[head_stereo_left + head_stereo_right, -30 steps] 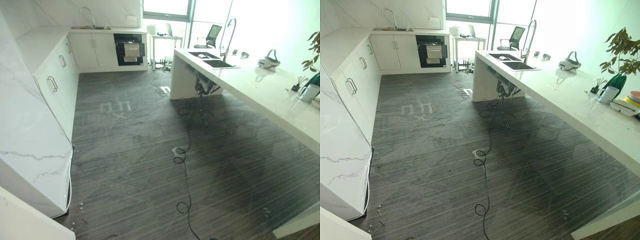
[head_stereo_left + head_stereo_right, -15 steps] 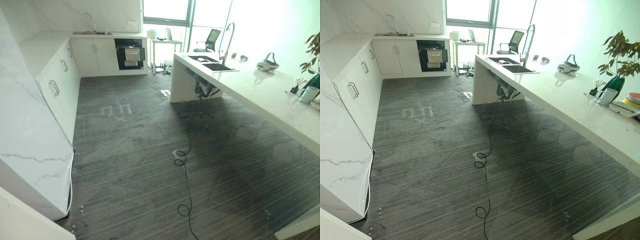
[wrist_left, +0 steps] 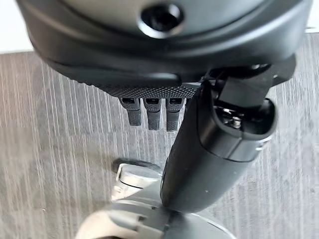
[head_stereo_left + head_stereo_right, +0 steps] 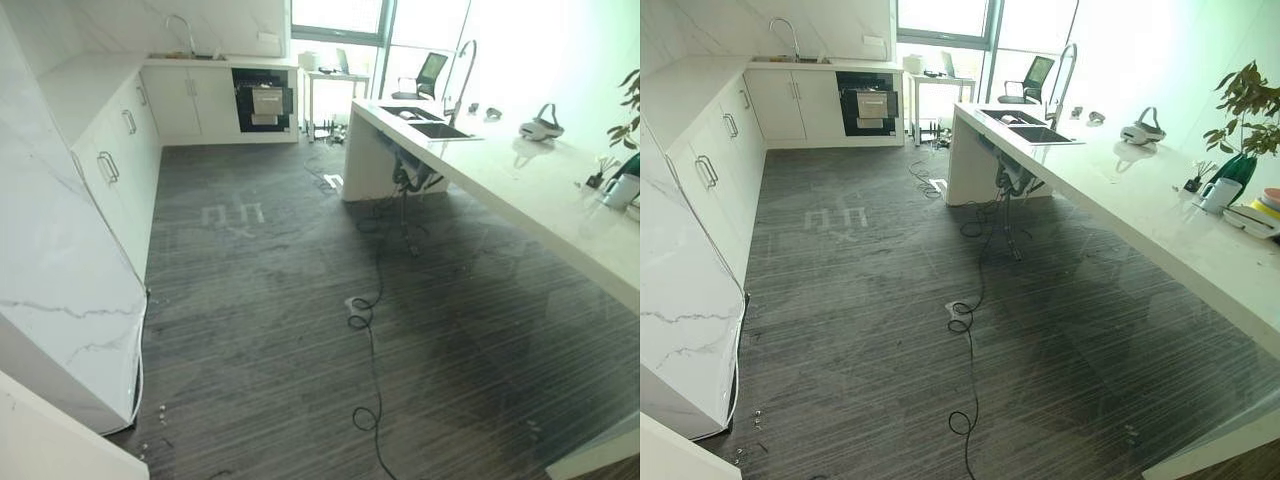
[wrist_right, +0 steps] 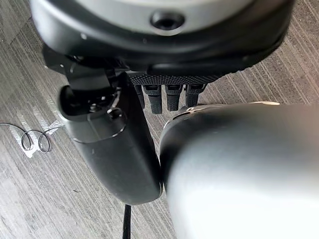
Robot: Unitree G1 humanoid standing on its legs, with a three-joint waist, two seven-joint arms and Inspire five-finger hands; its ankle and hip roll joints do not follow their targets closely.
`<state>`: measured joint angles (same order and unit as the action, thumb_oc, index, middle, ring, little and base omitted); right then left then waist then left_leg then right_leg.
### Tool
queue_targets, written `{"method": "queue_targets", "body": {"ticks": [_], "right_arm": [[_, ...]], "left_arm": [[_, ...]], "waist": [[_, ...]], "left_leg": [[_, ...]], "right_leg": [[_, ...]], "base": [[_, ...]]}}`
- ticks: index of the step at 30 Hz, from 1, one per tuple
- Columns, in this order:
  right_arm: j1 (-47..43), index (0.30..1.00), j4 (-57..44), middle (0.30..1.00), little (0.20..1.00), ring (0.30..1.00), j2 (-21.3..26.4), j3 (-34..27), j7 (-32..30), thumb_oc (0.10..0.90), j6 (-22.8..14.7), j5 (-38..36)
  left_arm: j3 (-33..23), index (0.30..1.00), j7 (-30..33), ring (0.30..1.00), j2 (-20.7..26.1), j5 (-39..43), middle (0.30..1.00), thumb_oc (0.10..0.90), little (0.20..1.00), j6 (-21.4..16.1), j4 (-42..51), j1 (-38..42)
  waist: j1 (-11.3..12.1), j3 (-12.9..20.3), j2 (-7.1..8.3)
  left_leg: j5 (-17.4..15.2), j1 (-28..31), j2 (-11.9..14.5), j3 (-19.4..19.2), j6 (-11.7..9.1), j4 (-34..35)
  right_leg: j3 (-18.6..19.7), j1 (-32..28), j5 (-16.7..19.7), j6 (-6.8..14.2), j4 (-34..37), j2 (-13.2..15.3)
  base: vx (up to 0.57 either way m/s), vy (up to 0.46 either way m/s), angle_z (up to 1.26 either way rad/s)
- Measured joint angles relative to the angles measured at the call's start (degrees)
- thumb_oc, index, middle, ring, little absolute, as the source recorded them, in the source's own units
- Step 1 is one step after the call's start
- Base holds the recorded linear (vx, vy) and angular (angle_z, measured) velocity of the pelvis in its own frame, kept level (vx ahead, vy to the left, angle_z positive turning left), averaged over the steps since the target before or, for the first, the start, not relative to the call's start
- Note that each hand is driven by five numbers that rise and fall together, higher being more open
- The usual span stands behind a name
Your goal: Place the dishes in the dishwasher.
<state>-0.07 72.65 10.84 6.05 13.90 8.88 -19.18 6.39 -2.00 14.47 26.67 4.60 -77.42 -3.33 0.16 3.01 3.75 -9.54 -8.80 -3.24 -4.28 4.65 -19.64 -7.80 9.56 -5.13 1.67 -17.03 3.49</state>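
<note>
Both hands hang at the robot's sides over the floor (image 4: 300, 330), holding nothing. Left hand (image 3: 164, 99): fingers relaxed and straight, thumb out, nothing between them. Right hand (image 5: 149, 94): same, loose, nothing gripped.

Change over the last second: the whole head view shifts up a little, then back down, with a slight sideways drift. Every object moves together, so that's camera motion, not the scene. Nothing in the kitchen has moved. Judgement: the robot is only looking around or settling its stance; no manipulation has begun.

Near: bare striped floor, white cabinets (image 4: 100, 190) along the left. Middle: long white counter (image 4: 1140, 215) on the right. The dishes (image 4: 1260, 212) sit stacked at its near right end, just beside a white mug (image 4: 1217, 193) and a plant (image 4: 1245, 110). Further along the counter: a headset (image 4: 1140, 131), then the sink (image 4: 1035, 127) with a tall tap.

Far: the dark built-in appliance (image 4: 871, 102) in the back cabinets is likely the dishwasher; door looks open, hard to be sure at this range. Dishes and it are well apart, so the task is at its start: turn right to the dishes first.
</note>
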Motion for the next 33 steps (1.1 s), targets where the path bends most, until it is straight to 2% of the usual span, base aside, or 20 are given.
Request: {"method": "queue_targets", "body": {"ticks": [8,9,10,11,12,13,14,15,16,17,19,23,25,27,28,29,30,31,32,33], "right_arm": [[5.6,0.900,-24.0,0.900,0.900,0.900,2.5,2.0,-2.6,0.800,-5.0,-2.5],[6.5,0.900,-28.8,0.900,0.900,0.900,2.9,2.1,-3.7,0.800,-4.2,-3.4],[11.1,0.900,-45.1,0.900,0.900,0.900,2.8,2.5,-6.0,0.800,-4.3,-3.9],[11.9,0.900,-49.0,0.900,0.900,0.900,4.0,1.6,-6.3,0.800,-6.1,-4.1],[11.1,0.900,-49.3,0.900,0.900,0.900,4.8,0.9,-6.5,0.800,-6.9,-4.0],[10.1,0.900,-49.0,0.900,0.900,0.900,5.3,0.2,-7.1,0.800,-7.1,-3.9],[10.1,0.900,-49.6,0.900,0.900,0.900,5.9,-0.8,-7.1,0.800,-7.3,-3.9],[9.9,0.900,-49.8,0.900,0.900,0.900,6.7,-1.2,-7.2,0.800,-7.3,-3.9],[9.0,0.900,-50.5,0.900,0.900,0.900,9.4,-1.0,-6.7,0.800,-7.2,-3.9],[9.3,0.900,-50.5,0.900,0.900,0.900,10.3,-1.1,-6.3,0.800,-7.2,-3.9],[12.5,0.900,-50.6,0.900,0.900,0.900,10.4,-1.6,-5.4,0.800,-7.3,-3.9],[18.0,0.900,-52.8,0.900,0.900,0.900,11.4,-2.5,-3.7,0.800,-7.2,-3.8],[18.8,0.900,-52.7,0.900,0.900,0.900,10.3,-2.6,-3.6,0.800,-7.1,-3.8],[19.3,0.900,-56.2,0.900,0.900,0.900,8.9,-1.9,-3.3,0.800,-7.3,-3.8],[17.7,0.900,-58.1,0.900,0.900,0.900,8.6,-1.1,-3.0,0.800,-7.7,-3.8],[16.8,0.900,-58.7,0.900,0.900,0.900,7.4,-1.3,-3.1,0.800,-8.0,-3.8],[15.4,0.900,-59.1,0.900,0.900,0.900,7.0,-0.9,-3.1,0.800,-8.6,-3.8],[14.5,0.900,-60.1,0.900,0.900,0.900,6.4,-0.4,-3.9,0.800,-8.6,-3.8],[13.5,0.900,-60.4,0.900,0.900,0.900,6.2,1.5,-4.5,0.800,-8.5,-3.9],[13.4,0.900,-60.9,0.900,0.900,0.900,6.6,3.0,-4.6,0.800,-8.5,-3.9]], "left_arm": [[-0.9,0.900,-0.9,0.900,0.2,4.6,0.900,0.800,0.900,-11.9,31.2,-3.5],[-1.8,0.900,-0.6,0.900,0.4,4.8,0.900,0.800,0.900,-12.1,34.2,-4.2],[-4.6,0.900,0.0,0.900,2.5,6.4,0.900,0.800,0.900,-13.5,45.2,-8.1],[-4.9,0.900,-0.4,0.900,2.2,6.7,0.900,0.800,0.900,-14.4,46.2,-6.8],[-4.9,0.900,-0.9,0.900,2.3,6.7,0.900,0.800,0.900,-14.8,46.2,-6.8],[-5.3,0.900,-1.1,0.900,2.1,6.7,0.900,0.800,0.900,-15.4,46.2,-7.3],[-5.4,0.900,-1.2,0.900,1.7,6.8,0.900,0.800,0.900,-15.8,46.3,-8.5],[-5.4,0.900,-1.0,0.900,0.9,6.9,0.900,0.800,0.900,-15.7,46.4,-10.3],[-5.4,0.900,-1.1,0.900,-0.3,6.9,0.900,0.800,0.900,-16.4,47.2,-12.9],[-5.3,0.900,-1.1,0.900,-0.6,6.9,0.900,0.800,0.900,-16.0,46.5,-13.2],[-5.9,0.900,-1.1,0.900,-0.9,6.9,0.900,0.800,0.900,-16.1,46.4,-15.1],[-7.3,0.900,-1.3,0.900,-1.3,6.8,0.900,0.800,0.900,-15.9,46.7,-15.6],[-7.1,0.900,-1.7,0.900,-1.4,6.7,0.900,0.800,0.900,-15.8,47.6,-14.5],[-6.8,0.900,-2.6,0.900,-1.2,6.5,0.900,0.800,0.900,-15.3,47.9,-13.9],[-6.8,0.900,-2.6,0.900,-0.7,6.2,0.900,0.800,0.900,-15.4,48.3,-12.2],[-6.2,0.900,-2.5,0.900,0.2,6.2,0.900,0.800,0.900,-15.6,48.5,-10.3],[-6.1,0.900,-2.7,0.900,0.5,6.2,0.900,0.800,0.900,-16.4,48.5,-8.5],[-5.3,0.900,-2.1,0.900,0.4,6.2,0.900,0.800,0.900,-15.8,46.6,-7.1],[-0.7,0.900,-0.8,0.900,1.8,6.1,0.900,0.800,0.900,-15.5,46.6,-7.8],[0.2,0.900,-0.8,0.900,1.9,6.1,0.900,0.800,0.900,-15.5,47.9,-9.2]], "waist": [[0.1,-6.7,0.85],[0.0,-7.8,1.14],[-0.1,-10.0,5.88],[-0.9,-12.1,5.89],[0.3,-12.9,4.72],[1.6,-13.1,3.61],[1.7,-13.6,2.33],[2.3,-13.8,-0.97],[4.9,-14.6,-5.18],[4.3,-15.4,-7.36],[4.9,-15.1,-7.56],[4.1,-12.2,-5.54],[4.8,-8.0,-0.38],[4.7,-6.7,-0.24],[4.2,-6.6,-0.65],[3.7,-6.6,-1.10],[3.2,-6.9,-2.65],[1.3,-7.4,-2.86],[0.4,-7.9,-5.60],[0.3,-8.0,-7.32]], "left_leg": [[1.1,1.7,0.3,0.0,-1.3,1.7],[2.2,2.8,0.4,-0.8,-2.8,2.7],[6.0,-2.9,-0.4,-5.0,-11.0,-8.0],[11.5,-10.2,0.6,-4.3,-11.0,-21.8],[12.7,-16.4,2.2,-4.3,-9.9,-29.4],[11.8,-19.3,3.6,-4.9,-8.9,-26.1],[11.8,-19.9,4.6,-5.6,-8.9,-18.2],[12.3,-18.5,6.7,-6.7,-9.4,-2.3],[13.3,-17.6,10.3,-5.5,-10.9,13.3],[13.3,-19.8,11.9,-3.3,-11.0,11.2],[13.4,-20.9,12.4,-1.1,-10.6,6.5],[11.7,-16.3,10.9,-6.9,-7.0,1.8],[12.6,-8.0,2.0,-6.2,1.8,5.9],[10.1,-4.5,1.1,-5.4,4.0,5.0],[7.8,-5.7,1.1,-5.9,4.5,0.0],[4.2,-8.2,1.0,-6.4,5.0,-4.4],[-0.2,-7.6,-0.1,-5.9,6.3,-5.5],[-3.8,-6.8,-1.4,-4.3,7.5,-9.4],[-5.9,-3.3,-1.7,-4.5,9.1,-9.3],[-5.3,-1.3,-1.9,-4.5,8.3,-6.3]], "right_leg": [[0.4,0.4,-1.3,-1.8,-2.0,-0.4],[0.0,0.7,-2.7,-2.8,-4.3,-1.1],[-0.4,1.5,-7.6,-9.3,-7.3,-1.6],[-0.7,0.1,-5.0,-9.7,-6.6,-2.0],[0.2,-0.6,-5.9,-9.5,-6.3,-2.8],[1.3,-1.4,-7.0,-8.4,-5.3,-4.2],[1.4,-2.6,-6.7,-7.9,-3.4,-5.7],[1.1,-4.9,-7.3,-5.6,-1.1,-7.7],[-0.5,-4.0,-9.5,-6.7,-5.5,-8.7],[-0.3,-5.7,-9.5,-6.2,-5.6,-10.9],[0.8,-8.6,-12.3,-6.8,-6.4,-11.5],[2.7,-16.4,-14.1,-4.9,-0.5,-10.5],[4.2,-21.2,-14.8,-0.2,-1.5,-5.1],[4.1,-21.3,-14.1,3.2,-6.7,-0.9],[4.8,-21.7,-5.2,4.8,-5.9,1.0],[5.2,-21.0,-3.9,6.6,-10.4,1.0],[4.2,-16.1,-1.1,8.0,-22.9,1.3],[6.2,-8.5,10.3,6.9,-39.5,2.4],[5.6,9.0,11.7,4.3,-56.6,3.0],[4.3,16.3,8.4,2.9,-55.9,2.0]], "base": [[0.07,-0.171,-0.02],[0.11,-0.278,-0.35],[0.17,-0.168,0.09],[0.30,-0.083,0.17],[0.36,0.036,0.09],[0.52,0.133,-0.32],[0.54,0.176,-0.43],[0.77,0.279,-0.87],[0.60,0.223,-0.77],[0.59,0.221,-0.69],[0.40,0.167,-0.16],[0.57,0.235,-0.14],[0.74,0.367,-0.19],[0.40,0.279,-0.13],[0.48,0.408,0.17],[0.39,0.378,0.34],[0.37,0.354,0.69],[0.30,0.179,0.52],[0.47,0.036,0.33],[0.51,-0.058,0.22]]}}
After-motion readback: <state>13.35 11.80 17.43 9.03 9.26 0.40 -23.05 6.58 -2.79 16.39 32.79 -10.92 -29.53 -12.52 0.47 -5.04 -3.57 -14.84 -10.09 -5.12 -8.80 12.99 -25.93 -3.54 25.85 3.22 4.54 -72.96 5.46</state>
